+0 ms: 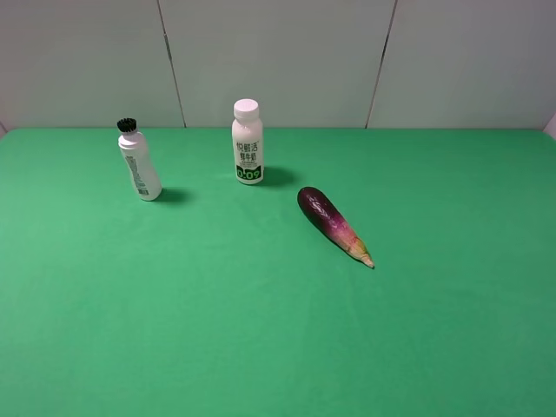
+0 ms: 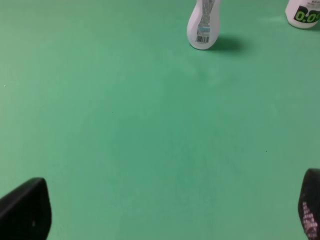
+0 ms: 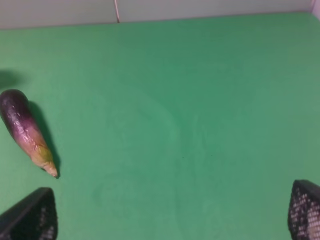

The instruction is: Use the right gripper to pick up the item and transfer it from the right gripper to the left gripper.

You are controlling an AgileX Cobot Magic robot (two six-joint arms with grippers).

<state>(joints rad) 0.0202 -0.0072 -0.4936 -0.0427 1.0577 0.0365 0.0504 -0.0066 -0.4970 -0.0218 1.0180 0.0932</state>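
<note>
Here's the green table (image 1: 261, 347) from the high camera, and the toy eggplant (image 1: 334, 225) lies on its side a little right of the middle; the glossy dark purple end points toward the back wall, the colour fades to pink along the body, and the tan pointed tip faces the near right; it rests flat on the cloth with nothing touching it.

Two white bottles stand farther back; the white-capped bottle (image 1: 248, 143), with green and black print on its label, stands upright near the centre, up and to the left of the eggplant and clear of it; the black-capped bottle (image 1: 139, 163) is well off to the left and appears to lean a little.

Over to the right wrist camera; the right gripper (image 3: 167, 214) is spread wide, its two black fingertips (image 3: 30, 216) sitting at opposite edges of the picture with only green cloth between them; it grips nothing; the eggplant (image 3: 27, 131) lies ahead of one finger, not between the pair, and well apart from the tips.

Now the left wrist camera; the left gripper (image 2: 167, 209) is just as wide, black fingertips (image 2: 25, 211) at either corner and bare green in the gap; it grips nothing either; far ahead of it stands the base of the black-capped bottle (image 2: 204, 27), barcode showing, and the bottom edge of the white-capped bottle (image 2: 303, 12) with its printed lettering is cut off by the frame.
</note>
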